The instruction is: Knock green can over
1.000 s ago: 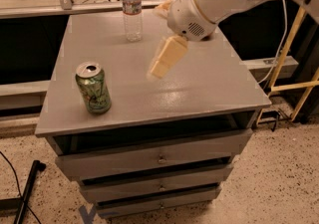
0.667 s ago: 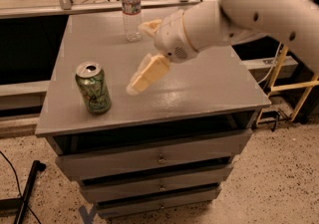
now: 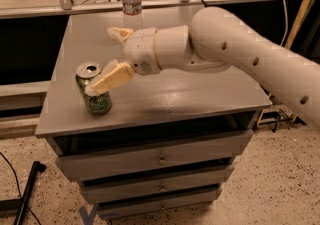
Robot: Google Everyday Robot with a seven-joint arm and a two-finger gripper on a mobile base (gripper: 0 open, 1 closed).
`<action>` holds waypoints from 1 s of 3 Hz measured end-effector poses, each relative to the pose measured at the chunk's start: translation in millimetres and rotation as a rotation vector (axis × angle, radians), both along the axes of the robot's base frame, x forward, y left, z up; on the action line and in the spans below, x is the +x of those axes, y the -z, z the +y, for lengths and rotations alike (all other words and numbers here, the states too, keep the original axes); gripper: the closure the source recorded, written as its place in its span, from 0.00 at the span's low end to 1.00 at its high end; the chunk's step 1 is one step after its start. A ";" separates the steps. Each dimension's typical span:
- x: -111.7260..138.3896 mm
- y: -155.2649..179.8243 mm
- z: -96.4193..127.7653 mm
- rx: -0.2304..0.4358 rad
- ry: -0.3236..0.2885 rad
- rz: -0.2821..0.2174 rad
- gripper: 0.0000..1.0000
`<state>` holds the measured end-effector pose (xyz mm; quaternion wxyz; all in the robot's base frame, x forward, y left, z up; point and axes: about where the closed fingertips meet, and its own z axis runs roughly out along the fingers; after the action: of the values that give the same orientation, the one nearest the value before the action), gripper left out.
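Observation:
The green can (image 3: pixel 96 102) stands upright near the front left of the grey cabinet top (image 3: pixel 200 94); its silver top and pull tab show. My gripper (image 3: pixel 100 61) comes in from the right on the white arm (image 3: pixel 240 54). It is open and holds nothing. Its lower cream finger (image 3: pixel 111 78) lies across the can's upper right side and seems to touch it. The other finger (image 3: pixel 120 34) points up and back, away from the can.
A clear plastic water bottle (image 3: pixel 132 0) stands upright at the back of the cabinet top, behind the gripper. The cabinet has several drawers (image 3: pixel 160 159) below. A rail (image 3: pixel 165 3) runs behind it. A black pole (image 3: pixel 27 189) lies on the speckled floor at the left.
The arm has swung left and toward the front. The lower finger has gone from the middle of the top to the can's side. The can still stands upright.

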<state>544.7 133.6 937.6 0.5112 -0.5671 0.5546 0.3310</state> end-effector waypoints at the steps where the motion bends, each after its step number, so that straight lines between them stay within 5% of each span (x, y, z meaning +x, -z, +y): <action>1: -10.6 11.6 16.3 0.071 -0.025 0.040 0.00; 3: -47.2 39.9 27.9 0.104 -0.105 0.134 0.03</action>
<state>497.5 161.5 897.7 0.4835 -0.5449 0.5390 0.4228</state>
